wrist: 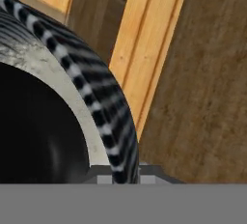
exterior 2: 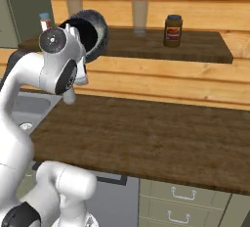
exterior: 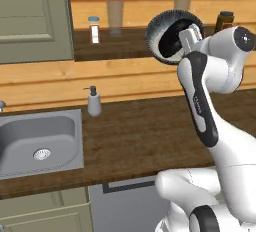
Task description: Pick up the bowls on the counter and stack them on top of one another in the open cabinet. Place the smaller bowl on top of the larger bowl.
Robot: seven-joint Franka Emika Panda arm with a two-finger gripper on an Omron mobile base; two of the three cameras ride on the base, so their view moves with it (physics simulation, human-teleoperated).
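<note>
The larger bowl (exterior: 160,28) is hanging in the air at shelf height, tipped on its side so its ribbed rim is standing nearly upright and its whitish inside is facing out toward the base cameras. The smaller bowl (exterior: 172,41) is sitting nested inside it, showing as a glossy black mass against the pale lining. The gripper (exterior: 187,38) is meeting the big bowl's rim at its near edge. In the hand view the striped rim (wrist: 103,117) is running down between the two finger tips, so the fingers appear to be pinching it, closed to the thickness of the wall.

The arm is reaching up and forward, elbow bent high, forearm rising steeply, and the wrist turned so the hand is pointing toward the open cabinet (exterior 2: 146,11). The bowls are hovering just in front of the dark shelf board (exterior 2: 161,45), over its front edge. Beyond the gripper, on the shelf, a pale tumbler (exterior: 115,16) and a small bottle (exterior: 94,29) are standing off to the left, and a brown jar (exterior 2: 173,30) is standing to the right, leaving open board between them. Below the gripper the desk (exterior 2: 156,133) is lying bare, with the sink (exterior: 40,143) and a soap dispenser (exterior: 93,101) further left.

The wrist is covering part of the bowls in both base views, and the fingertips themselves are hard to make out.
</note>
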